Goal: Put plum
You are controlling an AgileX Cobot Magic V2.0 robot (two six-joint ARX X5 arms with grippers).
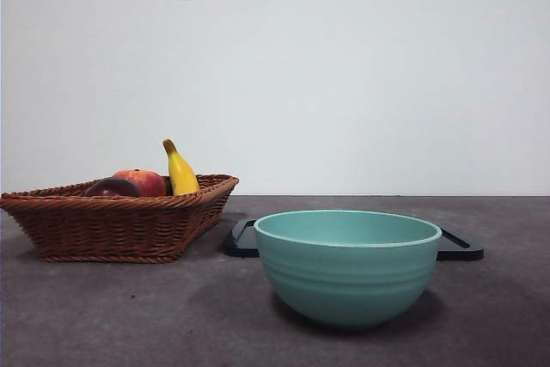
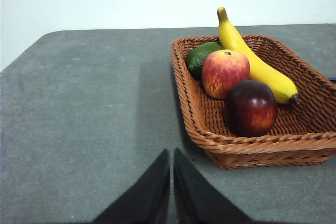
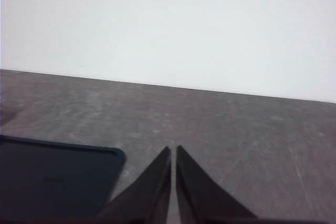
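The plum [image 2: 251,107] is a glossy dark maroon fruit lying in a brown wicker basket [image 2: 247,142], at the basket's end closest to my left gripper. From the front only its top shows over the basket rim, plum [image 1: 110,187]. My left gripper [image 2: 171,153] is shut and holds nothing, hanging over bare table a short way off from the basket. My right gripper [image 3: 173,150] is shut too, empty, over the table beside a black tray [image 3: 50,174]. Neither arm appears in the front view.
The basket [image 1: 112,225] also holds a red-orange fruit [image 2: 224,73], a yellow banana [image 2: 252,61] and a green fruit [image 2: 202,56]. A teal bowl [image 1: 347,266] stands at the table's front, with the black tray [image 1: 460,247] behind it.
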